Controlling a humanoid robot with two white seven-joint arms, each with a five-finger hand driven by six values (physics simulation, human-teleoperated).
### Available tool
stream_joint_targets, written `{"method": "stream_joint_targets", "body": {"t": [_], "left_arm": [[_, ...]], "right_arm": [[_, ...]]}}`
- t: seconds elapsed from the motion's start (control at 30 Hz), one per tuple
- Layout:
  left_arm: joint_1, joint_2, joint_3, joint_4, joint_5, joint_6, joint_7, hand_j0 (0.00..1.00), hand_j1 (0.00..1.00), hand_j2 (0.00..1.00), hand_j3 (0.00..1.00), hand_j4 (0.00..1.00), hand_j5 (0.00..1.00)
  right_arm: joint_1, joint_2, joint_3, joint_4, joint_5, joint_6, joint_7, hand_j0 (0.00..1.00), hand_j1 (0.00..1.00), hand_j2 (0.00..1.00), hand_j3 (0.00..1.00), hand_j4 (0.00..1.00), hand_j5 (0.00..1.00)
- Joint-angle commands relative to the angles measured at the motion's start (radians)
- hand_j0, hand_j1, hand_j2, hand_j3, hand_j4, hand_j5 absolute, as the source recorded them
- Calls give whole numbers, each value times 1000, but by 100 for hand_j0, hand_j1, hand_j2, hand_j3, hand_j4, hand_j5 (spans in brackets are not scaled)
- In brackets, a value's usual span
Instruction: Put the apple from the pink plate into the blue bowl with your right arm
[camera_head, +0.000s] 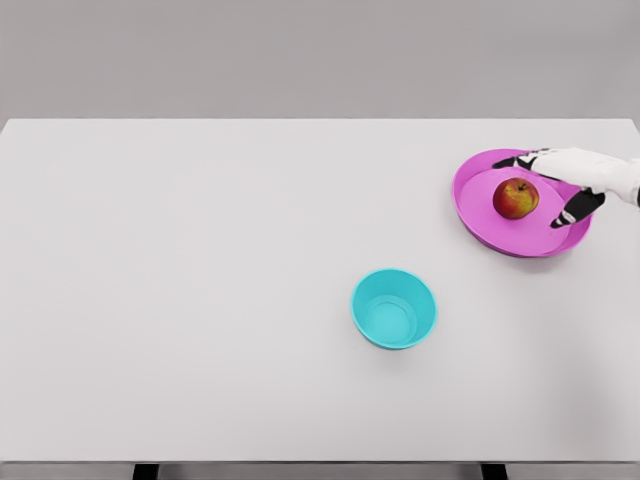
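A red-and-yellow apple (516, 198) sits upright on the pink plate (480, 215) at the far right of the white table (200, 300), about at the plate's middle. The right hand (552, 190) reaches in from the right edge, hanging over the plate just beside the apple — its dark-tipped fingers (572, 211) are spread, one set past the apple on the far side and one on the near-right side, and they grasp nothing. Whether any fingertip touches the fruit cannot be told. The blue bowl (394, 308) — turquoise in shade, nothing inside — stands near the middle of the table, well apart from the plate, nearer and to the left.
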Motion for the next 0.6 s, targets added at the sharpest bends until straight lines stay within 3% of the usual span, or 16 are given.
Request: {"method": "stream_joint_targets", "body": {"t": [0.0,0.23,0.57], "left_arm": [[-2,0,0,0,1,0,0,100,100,100,100,100,100],[-2,0,0,0,1,0,0,100,100,100,100,100,100],[0,0,0,0,1,0,-2,100,100,100,100,100,100]], "right_arm": [[-8,17,5,50,17,-24,0,100,100,100,100,100,100],[-48,63,45,110,51,-35,0,100,100,100,100,100,100],[-68,72,45,117,51,-38,0,100,100,100,100,100,100]]}}
